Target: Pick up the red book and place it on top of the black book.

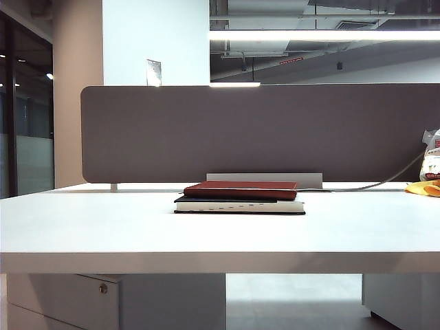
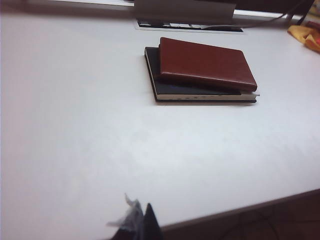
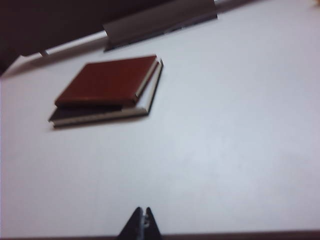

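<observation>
red book (image 1: 240, 190) on black book (image 1: 239, 205) | stack mid-table (image 1: 103, 227) | divider panel (image 1: 206, 130) behind

A grey partition (image 1: 275, 130) backs the white table (image 1: 103, 227); yellow cloth (image 1: 423, 188) lies at its far right edge.

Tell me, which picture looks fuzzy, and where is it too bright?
The right wrist view is the blurriest: the red book and black book have soft edges. The left wrist view is sharper on the books but tinted pinkish. In the exterior view the ceiling light strip glares white, and the table looks washed out.
</observation>
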Controlling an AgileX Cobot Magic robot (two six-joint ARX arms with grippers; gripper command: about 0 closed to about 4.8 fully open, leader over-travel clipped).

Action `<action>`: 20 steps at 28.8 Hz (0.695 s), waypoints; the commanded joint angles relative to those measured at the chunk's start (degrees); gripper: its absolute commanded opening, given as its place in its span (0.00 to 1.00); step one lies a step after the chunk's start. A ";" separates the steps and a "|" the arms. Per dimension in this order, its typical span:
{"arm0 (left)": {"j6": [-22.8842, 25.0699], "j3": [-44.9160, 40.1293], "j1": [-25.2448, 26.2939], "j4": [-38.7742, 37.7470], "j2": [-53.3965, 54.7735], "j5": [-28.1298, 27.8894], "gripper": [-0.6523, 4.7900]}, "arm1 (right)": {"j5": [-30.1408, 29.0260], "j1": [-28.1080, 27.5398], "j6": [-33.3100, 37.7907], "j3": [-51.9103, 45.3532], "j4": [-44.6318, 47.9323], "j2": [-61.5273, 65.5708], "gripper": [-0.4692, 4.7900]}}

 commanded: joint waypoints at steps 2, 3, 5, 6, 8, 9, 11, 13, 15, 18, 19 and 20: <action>-2.05 -6.36 -0.02 4.90 -3.93 -0.02 0.11 | 0.20 0.04 0.28 -2.97 2.10 -0.96 0.09; -2.25 -7.69 -0.02 5.29 -4.79 -0.02 0.11 | 0.20 0.04 0.28 -3.78 2.43 -1.18 0.09; -3.10 -10.58 -0.02 6.29 -6.36 -0.02 0.11 | 0.20 0.04 0.37 -5.64 3.41 -1.70 0.09; -3.82 -12.13 -0.02 6.95 -7.15 0.00 0.11 | 0.20 0.04 0.44 -6.62 4.00 -2.01 0.09; -4.66 -14.32 -0.02 7.67 -8.33 -0.02 0.11 | 0.24 0.04 0.46 -8.37 4.85 -2.49 0.09; -4.74 -15.56 -0.02 8.28 -8.87 0.04 0.11 | 0.22 0.04 0.46 -9.16 5.35 -2.71 0.09; -4.70 -17.31 -0.02 8.70 -9.73 0.00 0.11 | 0.20 0.04 0.48 -11.06 6.86 -3.10 0.09; -4.50 -18.58 -0.02 9.38 -9.94 0.00 0.11 | 0.24 0.04 0.68 -12.68 8.00 -3.52 0.09; -4.50 -19.96 -0.02 10.47 -10.08 0.02 0.11 | 0.22 0.04 0.66 -14.32 9.29 -3.74 0.09; -4.13 -22.08 -0.02 12.46 -10.08 -0.02 0.11 | 0.22 0.04 0.66 -16.52 10.86 -3.72 0.09; -3.54 -22.93 -0.02 13.44 -10.08 -0.02 0.11 | 0.22 0.04 0.63 -17.22 11.41 -3.72 0.09; -3.34 -24.00 -0.02 14.47 -10.08 -0.04 0.11 | 0.26 0.04 0.63 -17.97 11.96 -3.72 0.09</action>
